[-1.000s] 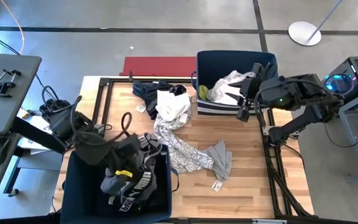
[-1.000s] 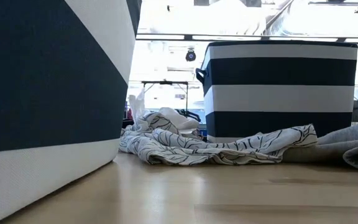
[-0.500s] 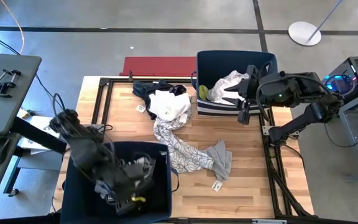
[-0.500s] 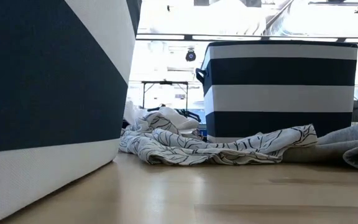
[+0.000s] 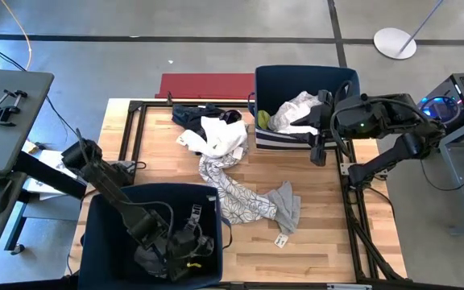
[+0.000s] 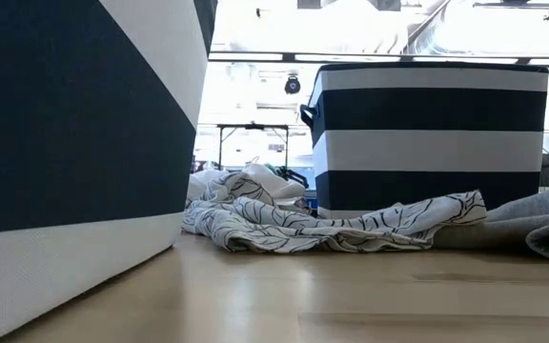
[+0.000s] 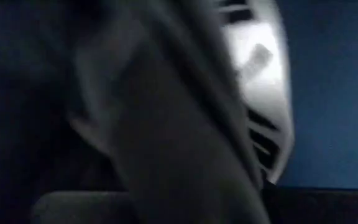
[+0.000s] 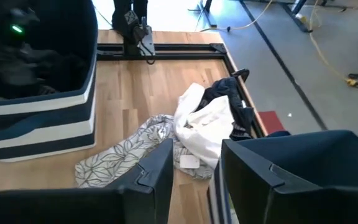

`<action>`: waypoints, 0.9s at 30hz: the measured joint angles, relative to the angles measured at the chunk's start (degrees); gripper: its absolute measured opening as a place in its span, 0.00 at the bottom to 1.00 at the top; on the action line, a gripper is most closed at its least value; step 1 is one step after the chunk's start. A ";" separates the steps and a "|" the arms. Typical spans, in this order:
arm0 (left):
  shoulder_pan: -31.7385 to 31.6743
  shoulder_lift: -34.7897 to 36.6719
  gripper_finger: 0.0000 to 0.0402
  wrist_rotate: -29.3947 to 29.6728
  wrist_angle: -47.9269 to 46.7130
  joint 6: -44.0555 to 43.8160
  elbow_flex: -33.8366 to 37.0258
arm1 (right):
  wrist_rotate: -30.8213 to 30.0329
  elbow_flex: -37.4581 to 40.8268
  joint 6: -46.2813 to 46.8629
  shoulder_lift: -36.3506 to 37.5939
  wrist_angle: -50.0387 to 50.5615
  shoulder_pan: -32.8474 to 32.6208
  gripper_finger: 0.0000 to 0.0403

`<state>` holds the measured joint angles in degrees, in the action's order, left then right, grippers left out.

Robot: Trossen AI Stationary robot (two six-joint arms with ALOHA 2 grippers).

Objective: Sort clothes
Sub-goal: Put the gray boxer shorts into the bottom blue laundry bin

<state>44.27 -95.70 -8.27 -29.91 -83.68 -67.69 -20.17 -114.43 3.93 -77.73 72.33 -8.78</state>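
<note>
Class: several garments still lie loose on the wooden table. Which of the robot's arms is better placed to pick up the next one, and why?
Probably the right. The right gripper hangs open, empty, near the crumpled white garment; the left gripper is deep inside the near dark blue fabric bin.

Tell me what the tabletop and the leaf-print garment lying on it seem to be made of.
The tabletop looks like wood with a smooth, light finish: pale planks with visible seams and grain. The leaf-print garment looks like thin woven or knit fabric, matte, white with dark line-drawn leaves; it lies crumpled in soft folds. The exact fibre can't be told.

Robotics lab — concrete floor [image 5: 216, 40], framed wooden table [image 5: 329, 250], equipment desk [image 5: 6, 97].
</note>
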 joint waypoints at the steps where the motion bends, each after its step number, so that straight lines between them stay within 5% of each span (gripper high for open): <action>1: 0.00 0.08 0.01 0.04 0.69 -2.53 2.09 | 0.61 0.00 0.35 0.00 0.25 0.00 0.31; 6: -0.05 0.26 0.11 -2.77 0.82 -7.48 6.63 | 3.37 0.00 0.90 0.00 1.54 0.00 0.31; 17: -0.42 9.05 0.51 -6.06 1.62 -13.84 3.10 | 4.30 0.00 0.61 -0.86 1.87 0.00 0.31; 22: -0.42 16.75 0.55 -4.58 3.34 -17.64 -0.89 | 6.38 0.00 0.59 -3.94 3.19 0.00 0.31; 27: -0.81 22.63 0.53 5.65 2.55 -14.56 -3.79 | 13.99 7.82 -0.20 -5.86 4.99 0.00 0.31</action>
<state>43.46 -73.06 -2.62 -27.36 -98.24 -71.48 -6.19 -106.61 3.72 -83.59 77.32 -8.78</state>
